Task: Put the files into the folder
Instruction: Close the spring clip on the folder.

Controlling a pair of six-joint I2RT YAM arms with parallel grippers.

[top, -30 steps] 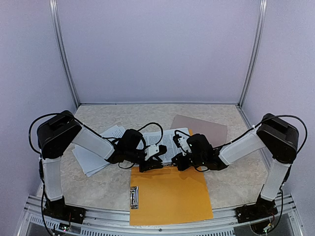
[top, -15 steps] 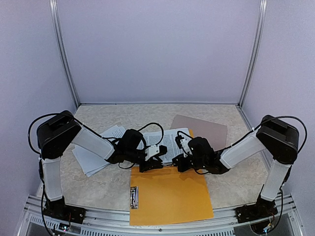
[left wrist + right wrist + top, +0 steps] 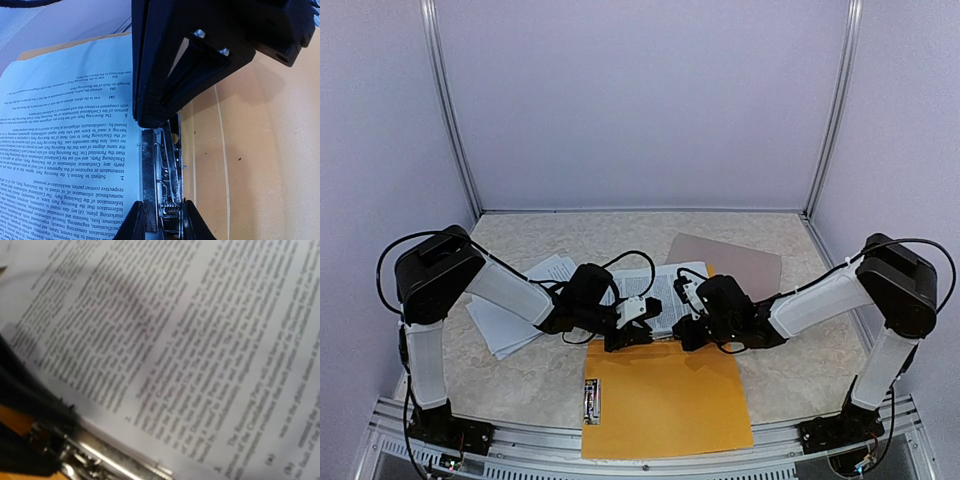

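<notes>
Grips spring clip (image 3: 165,175) of orange folder (image 3: 260,150) with left pincer (image 3: 164,226), probably to hold it raised. Rests parted right pincer (image 3: 686,335) around end of clip, beside printed sheet's edge, apparently holding clip. Sheet flat on open folder, edge just beside clip. Spare sheets (image 3: 505,325) apart, left on worktop (image 3: 550,380).

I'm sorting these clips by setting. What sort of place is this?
Probably a lab test booth: plain pale walls on three sides, metal corner posts, and a stone-patterned table holding papers and an orange folder.
</notes>
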